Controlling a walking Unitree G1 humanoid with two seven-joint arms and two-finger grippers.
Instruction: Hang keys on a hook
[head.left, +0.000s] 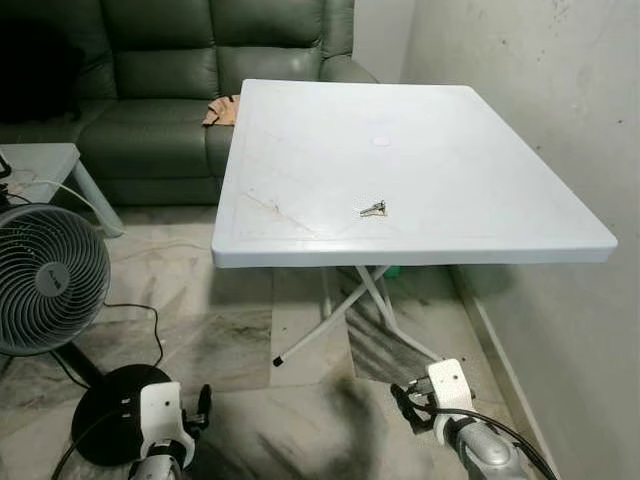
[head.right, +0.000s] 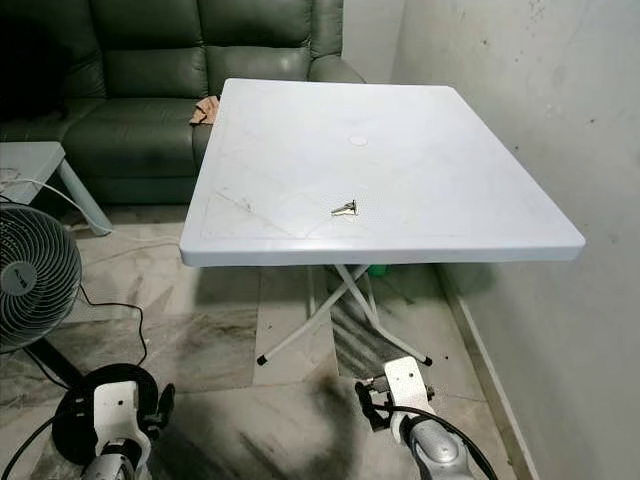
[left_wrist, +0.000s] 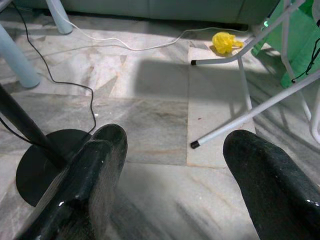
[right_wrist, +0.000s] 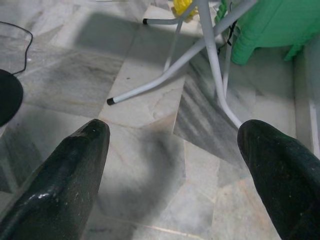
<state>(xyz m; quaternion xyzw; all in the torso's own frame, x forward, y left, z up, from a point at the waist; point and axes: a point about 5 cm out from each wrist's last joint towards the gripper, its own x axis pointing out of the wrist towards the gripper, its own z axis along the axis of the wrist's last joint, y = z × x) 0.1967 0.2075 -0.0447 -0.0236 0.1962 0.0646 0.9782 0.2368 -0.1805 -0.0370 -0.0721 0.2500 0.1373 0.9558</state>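
White table (head.left: 450, 130) ahead has the keys (head.left: 373, 209) lying on it, so I must first reach up with my right gripper (right_wrist: 172, 165), wide open and empty like my left gripper (left_wrist: 172, 175).

- The left gripper (left_wrist: 172, 165) is held low on the robot's left, fingers (left_wrist: 95, 175) spread wide apart.
- The right gripper (right_wrist: 175, 160) is held low on the right, likewise parted, pointing downward.
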